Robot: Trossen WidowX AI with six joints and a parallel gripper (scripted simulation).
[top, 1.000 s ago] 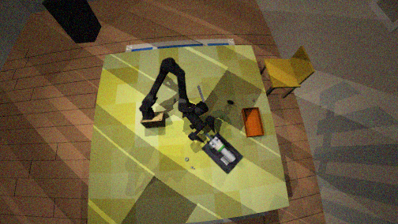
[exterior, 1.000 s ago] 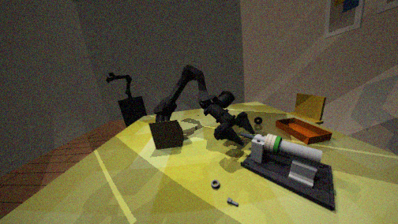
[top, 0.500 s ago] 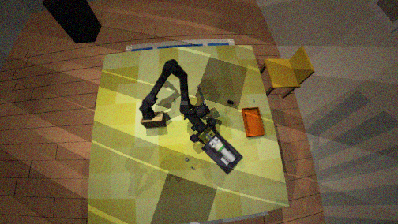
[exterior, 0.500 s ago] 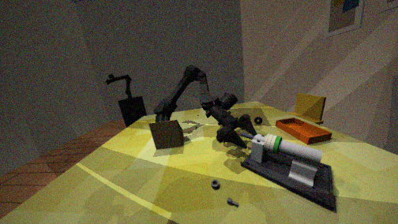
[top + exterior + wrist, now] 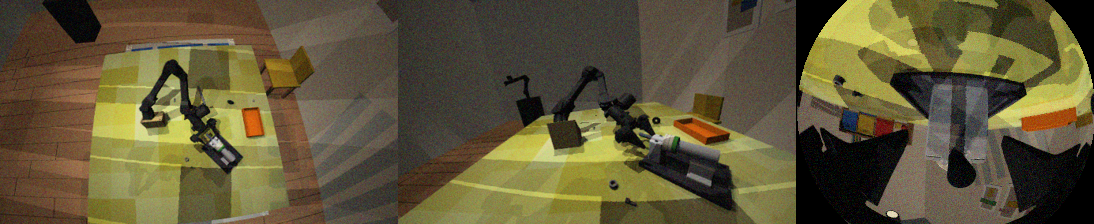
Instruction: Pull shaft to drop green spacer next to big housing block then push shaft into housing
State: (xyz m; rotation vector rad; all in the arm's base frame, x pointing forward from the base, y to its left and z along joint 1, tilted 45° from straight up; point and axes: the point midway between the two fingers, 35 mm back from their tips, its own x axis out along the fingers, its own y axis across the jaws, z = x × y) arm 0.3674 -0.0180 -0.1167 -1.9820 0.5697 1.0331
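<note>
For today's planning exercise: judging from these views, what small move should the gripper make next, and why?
Probably close the gripper on the shaft end. Its fingers stand wide open and empty on either side of the shaft's free end, and the green spacer is still on the shaft, so nothing has been pulled back yet.

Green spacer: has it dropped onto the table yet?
No; in the exterior view the green spacer sits on the shaft beside the grey housing, and the open gripper holds nothing.

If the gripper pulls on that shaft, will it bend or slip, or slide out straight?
The shaft looks like a rigid rod, so it probably slides straight. Its round, thin end may slip between the open gripper fingers. The green spacer would likely roll once dropped.
</note>
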